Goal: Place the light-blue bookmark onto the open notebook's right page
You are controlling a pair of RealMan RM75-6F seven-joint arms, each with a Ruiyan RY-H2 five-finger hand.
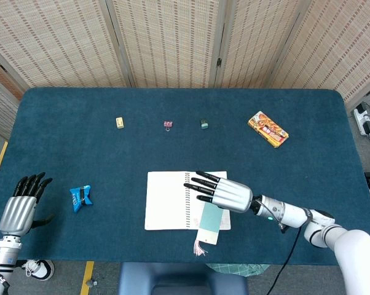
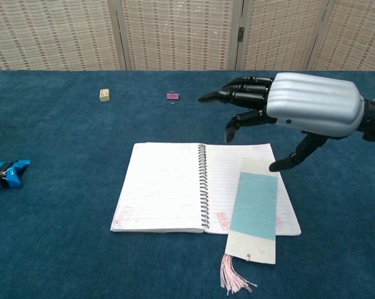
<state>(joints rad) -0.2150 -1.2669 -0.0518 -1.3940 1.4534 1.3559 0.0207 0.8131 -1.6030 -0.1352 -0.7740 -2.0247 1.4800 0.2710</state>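
Note:
The open spiral notebook lies flat near the table's front. The light-blue bookmark rests on its right page, its lower end and pink tassel hanging past the notebook's front edge. My right hand hovers above the right page with fingers spread, holding nothing and clear of the bookmark. My left hand stays at the table's front left corner, fingers apart and empty; the chest view does not show it.
A blue snack packet lies at the left. Along the back sit a yellow eraser, a pink binder clip, a small teal object and an orange snack box.

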